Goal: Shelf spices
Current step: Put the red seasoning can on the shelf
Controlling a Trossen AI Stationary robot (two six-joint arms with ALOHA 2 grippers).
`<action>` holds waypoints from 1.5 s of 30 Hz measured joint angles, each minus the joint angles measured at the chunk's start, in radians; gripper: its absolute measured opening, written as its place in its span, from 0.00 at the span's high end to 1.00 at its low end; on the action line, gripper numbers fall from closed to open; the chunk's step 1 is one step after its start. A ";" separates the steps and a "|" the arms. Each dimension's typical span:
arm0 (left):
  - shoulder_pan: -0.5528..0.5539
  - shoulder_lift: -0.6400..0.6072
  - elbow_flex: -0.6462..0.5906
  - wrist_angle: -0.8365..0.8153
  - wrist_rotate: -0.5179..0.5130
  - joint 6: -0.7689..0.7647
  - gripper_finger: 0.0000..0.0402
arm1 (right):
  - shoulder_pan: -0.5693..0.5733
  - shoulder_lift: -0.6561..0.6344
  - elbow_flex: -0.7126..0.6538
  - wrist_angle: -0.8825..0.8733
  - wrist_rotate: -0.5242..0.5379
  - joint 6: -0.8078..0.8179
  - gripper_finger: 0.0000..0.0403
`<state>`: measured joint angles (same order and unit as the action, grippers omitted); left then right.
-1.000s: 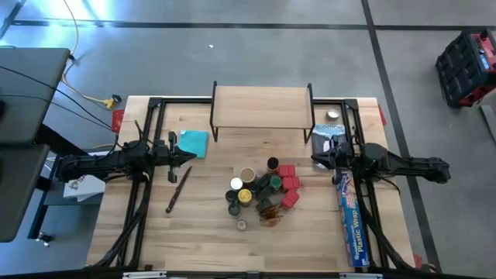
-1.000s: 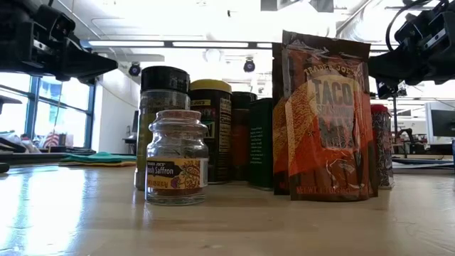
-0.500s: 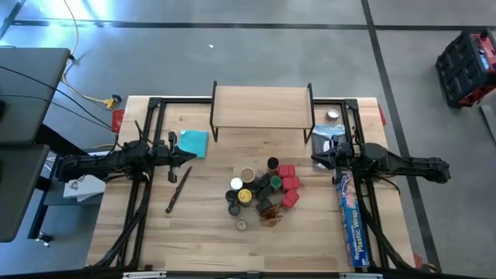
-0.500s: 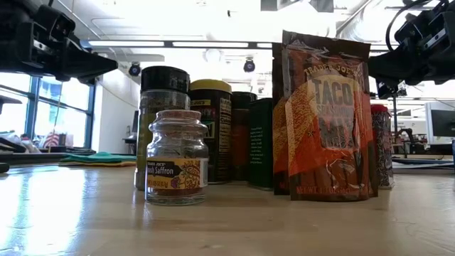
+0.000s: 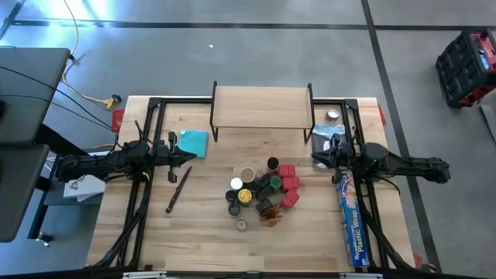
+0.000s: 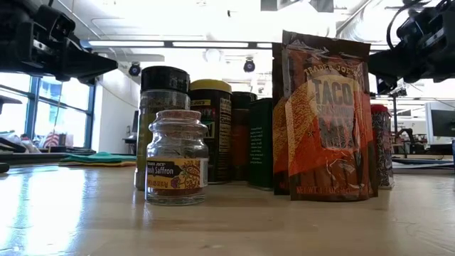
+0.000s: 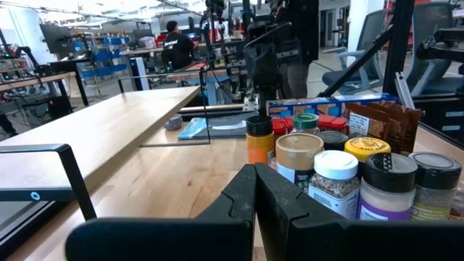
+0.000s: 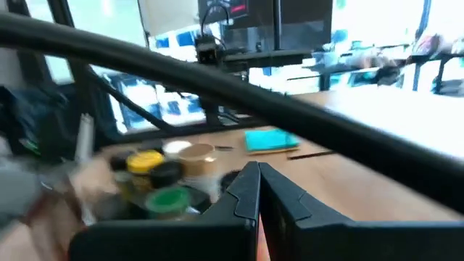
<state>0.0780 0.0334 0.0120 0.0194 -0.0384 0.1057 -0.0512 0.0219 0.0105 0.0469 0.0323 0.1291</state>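
Your left tool (image 5: 184, 155) hangs over the left side of the desk (image 5: 201, 225), just beside the teal cloth (image 5: 194, 142), fingers pressed together with nothing in them. Your right tool (image 5: 318, 160) sits at the right side, near the red boxes (image 5: 288, 183), fingers also closed and empty; the right wrist view is blurred. The spices (image 5: 262, 194) stand bunched in the desk's middle, between both tools: jars with a tan lid (image 5: 247, 174), white lid (image 5: 236, 184), yellow lid (image 5: 245, 196), green lid (image 5: 276, 184) and black lid (image 5: 273, 163), plus orange-brown packets (image 5: 268, 211) at the near edge of the bunch. In the low view a saffron jar (image 6: 176, 167) and a taco packet (image 6: 327, 117) stand in front. The shelf (image 5: 261, 107) sits at the far edge of the desk, top bare. A dark pen-like stick (image 5: 177, 191) lies left of the spices; a blue wrap box (image 5: 352, 221) lies along the right edge
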 joint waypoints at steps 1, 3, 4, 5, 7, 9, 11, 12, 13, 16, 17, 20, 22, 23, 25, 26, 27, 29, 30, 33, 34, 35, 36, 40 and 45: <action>0.000 0.000 0.000 0.000 0.002 0.000 1.00 | 0.001 0.000 0.000 0.001 -0.017 0.050 1.00; 0.000 0.000 0.000 0.001 0.003 0.000 1.00 | 0.001 0.000 0.000 0.001 -0.037 0.122 1.00; 0.000 0.000 0.000 0.001 0.003 0.001 1.00 | 0.001 0.000 0.000 0.010 -0.037 0.162 1.00; 0.000 0.000 0.000 0.001 0.003 0.001 1.00 | 0.001 0.000 0.000 0.027 -0.037 0.227 1.00; 0.000 0.000 0.000 0.001 0.003 0.001 1.00 | 0.001 0.001 0.000 0.055 -0.029 0.326 1.00; 0.000 0.000 0.000 0.001 0.003 -0.007 1.00 | 0.002 0.018 0.000 0.134 -0.018 0.431 1.00; 0.000 0.000 0.000 0.000 0.003 -0.019 1.00 | 0.001 0.030 0.000 0.220 -0.007 0.464 1.00; 0.000 0.000 0.000 0.001 0.003 -0.023 1.00 | 0.001 0.037 0.000 0.265 -0.013 0.465 1.00; 0.000 0.000 0.000 0.002 0.003 -0.023 1.00 | 0.001 0.045 0.000 0.305 -0.028 0.464 1.00; 0.000 0.000 0.000 0.009 0.003 -0.023 1.00 | 0.001 0.081 0.000 0.454 -0.064 0.421 1.00; 0.000 0.000 0.000 0.009 0.002 -0.022 1.00 | 0.001 0.095 0.000 0.513 -0.076 0.406 1.00; 0.000 0.000 0.000 0.009 0.001 -0.018 1.00 | 0.001 0.140 0.003 0.685 -0.096 0.362 1.00; 0.000 0.000 0.000 0.009 0.002 -0.018 1.00 | 0.001 0.163 0.028 0.751 -0.089 0.363 1.00; 0.000 0.000 0.000 0.010 0.002 -0.018 1.00 | 0.001 0.171 0.047 0.763 -0.086 0.364 1.00; 0.000 0.000 0.000 0.010 0.000 -0.020 1.00 | 0.001 0.188 0.093 0.755 -0.084 0.358 1.00; 0.000 0.000 0.000 0.014 0.000 -0.022 1.00 | 0.001 0.199 0.119 0.745 -0.084 0.338 1.00; 0.000 0.000 0.000 0.023 0.000 -0.023 1.00 | 0.001 0.212 0.147 0.733 -0.084 0.309 1.00; 0.000 0.000 0.000 0.045 0.000 -0.023 1.00 | 0.001 0.245 0.207 0.696 -0.084 0.227 1.00; 0.000 0.000 0.000 0.051 0.000 -0.023 1.00 | 0.001 0.265 0.238 0.666 -0.084 0.191 1.00; 0.000 0.000 0.000 0.073 0.000 -0.023 1.00 | 0.001 0.342 0.350 0.522 -0.081 0.115 1.00; 0.000 0.000 0.000 0.081 0.000 -0.023 1.00 | 0.001 0.373 0.392 0.458 -0.081 0.098 1.00; 0.000 0.000 0.000 0.088 0.000 -0.023 1.00 | 0.001 0.405 0.433 0.382 -0.081 0.088 1.00; 0.000 0.000 0.000 0.092 0.000 -0.025 1.00 | 0.001 0.440 0.476 0.307 -0.079 0.079 1.00; 0.000 0.000 0.000 0.097 0.000 -0.041 1.00 | 0.001 0.606 0.659 -0.004 -0.031 0.075 1.00; 0.000 0.000 0.000 0.101 0.001 -0.077 1.00 | 0.001 0.856 0.919 -0.423 -0.031 0.058 1.00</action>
<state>0.0780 0.0336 0.0120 0.1208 -0.0377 0.0290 -0.0500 0.8783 0.9292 -0.3762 0.0013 0.1869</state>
